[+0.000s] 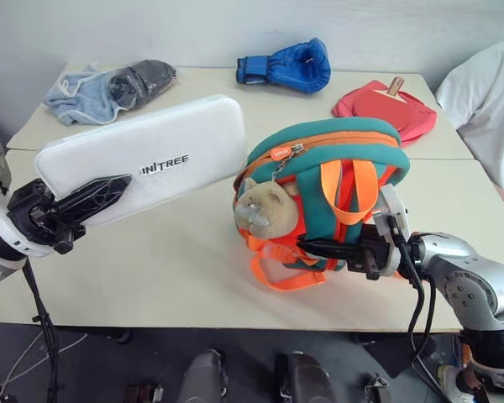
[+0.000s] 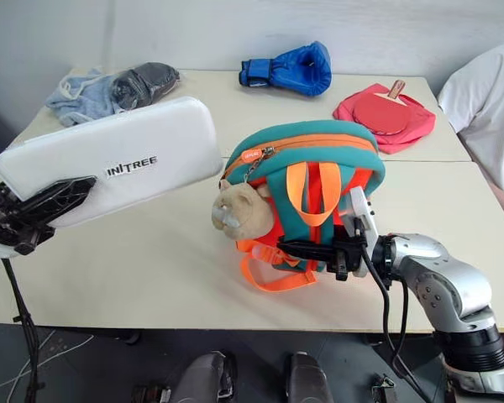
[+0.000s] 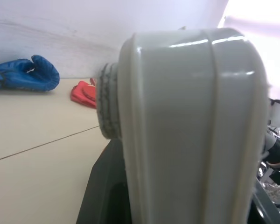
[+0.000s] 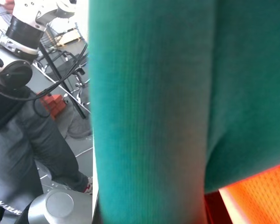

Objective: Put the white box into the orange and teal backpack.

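1. Beige surface (image 1: 151, 277) carries the small orange and teal fabric backpack (image 1: 328, 164), soft, its lower front clenched by the right hand (image 1: 319, 248).
2. Left hand (image 1: 97, 195) grasps the flat, stiff white plastic box (image 1: 164, 151) by one end, aloft beside the backpack; it looks light.

wall (image 1: 235, 25): plain pale grey, behind the tables | worktop (image 1: 151, 277): two beige tables pushed together, seam between them | floor (image 1: 92, 361): dark grey, cables lying | light: bright, even
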`<state>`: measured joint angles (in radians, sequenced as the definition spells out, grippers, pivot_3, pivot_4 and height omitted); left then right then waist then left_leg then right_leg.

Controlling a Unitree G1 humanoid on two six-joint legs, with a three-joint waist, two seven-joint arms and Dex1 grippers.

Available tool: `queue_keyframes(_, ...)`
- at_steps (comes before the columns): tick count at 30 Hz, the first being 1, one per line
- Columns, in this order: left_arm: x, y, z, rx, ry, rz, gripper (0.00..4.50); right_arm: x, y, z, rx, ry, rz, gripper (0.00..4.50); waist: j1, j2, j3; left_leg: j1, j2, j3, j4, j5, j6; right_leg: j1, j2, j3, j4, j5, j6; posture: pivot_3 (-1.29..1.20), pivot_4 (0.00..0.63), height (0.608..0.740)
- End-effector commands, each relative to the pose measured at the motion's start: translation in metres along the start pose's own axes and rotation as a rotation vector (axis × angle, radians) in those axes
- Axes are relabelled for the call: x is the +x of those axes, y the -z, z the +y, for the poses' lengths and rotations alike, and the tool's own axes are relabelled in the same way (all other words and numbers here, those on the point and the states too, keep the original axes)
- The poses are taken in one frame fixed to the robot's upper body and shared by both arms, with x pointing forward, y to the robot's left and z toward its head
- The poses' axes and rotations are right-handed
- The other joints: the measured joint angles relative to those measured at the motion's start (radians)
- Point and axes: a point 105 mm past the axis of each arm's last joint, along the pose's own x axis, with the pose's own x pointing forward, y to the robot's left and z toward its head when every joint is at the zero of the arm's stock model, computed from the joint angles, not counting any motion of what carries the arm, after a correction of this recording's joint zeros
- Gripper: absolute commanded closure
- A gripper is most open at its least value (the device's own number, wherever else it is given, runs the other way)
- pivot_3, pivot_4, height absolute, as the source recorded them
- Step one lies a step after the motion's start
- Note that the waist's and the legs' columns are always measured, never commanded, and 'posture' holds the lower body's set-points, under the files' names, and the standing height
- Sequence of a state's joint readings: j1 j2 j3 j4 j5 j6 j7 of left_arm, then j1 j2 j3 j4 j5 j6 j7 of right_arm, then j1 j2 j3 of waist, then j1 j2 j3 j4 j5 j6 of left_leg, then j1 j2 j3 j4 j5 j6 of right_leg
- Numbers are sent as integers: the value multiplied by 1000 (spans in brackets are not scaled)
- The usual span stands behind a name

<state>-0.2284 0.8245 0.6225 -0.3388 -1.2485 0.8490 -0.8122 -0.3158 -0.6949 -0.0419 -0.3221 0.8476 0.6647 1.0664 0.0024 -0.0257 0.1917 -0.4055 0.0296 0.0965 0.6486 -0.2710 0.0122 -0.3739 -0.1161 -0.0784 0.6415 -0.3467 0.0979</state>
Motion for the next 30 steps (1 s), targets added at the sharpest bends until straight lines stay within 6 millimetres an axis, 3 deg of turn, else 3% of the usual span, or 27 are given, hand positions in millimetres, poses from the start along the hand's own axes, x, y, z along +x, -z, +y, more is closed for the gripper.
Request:
queue_keyframes(1,15,13,1,34,82,42,3294,4,-6,3,-34,-35,-4,4484,-3,0,0,0,0,0,0,0,0,0,0,0,0,0,0,0,150,740)
queue_keyframes(5,24,35,7,79,151,181,3294,6,-9,2,-46,-32,3,4484,-5,0,0,0,0,1,-1,0,-1,-1,1,0,-1,0,0,0,150,740)
queue_keyframes(8,32,45,30,197,103,236,3294,6,-9,1,-49,-31,14,4484,-5,0,0,0,1,3,-1,0,-1,-1,2,0,-2,0,0,0,150,740)
queue_keyframes(10,48,54,42,275,97,288,3294,5,-9,2,-55,-31,32,4484,-2,0,0,0,1,3,0,0,0,-1,2,1,-1,0,0,0,150,740)
queue_keyframes(15,95,63,41,441,188,371,3294,3,-9,4,-55,-24,49,4484,9,-1,0,-1,-1,3,1,-1,2,-1,1,0,-2,0,1,0,150,740)
queue_keyframes(19,154,64,14,465,374,326,3294,-3,-7,4,-55,-8,78,4484,21,-1,0,-1,-1,5,2,0,3,-1,4,-1,0,1,2,0,150,740)
queue_keyframes(23,197,98,7,426,462,398,3294,-1,-7,5,-68,-4,58,4484,22,-1,0,-1,-1,7,3,0,4,-2,5,-2,0,1,3,0,150,740)
queue_keyframes(25,216,108,15,416,400,368,3294,0,-6,6,-76,-4,52,4484,22,-1,0,-1,-1,9,4,0,4,-2,6,-3,0,2,3,0,150,740)
queue_keyframes(27,230,107,16,378,354,279,2579,-1,-3,6,-78,2,47,4500,23,-1,0,-1,-1,9,4,0,5,-2,6,-3,0,2,3,0,150,740)
queue_keyframes(30,235,95,11,305,355,191,1721,-4,5,7,-85,22,55,4500,22,-1,0,-1,-1,9,4,0,5,-2,3,-3,0,2,3,0,150,740)
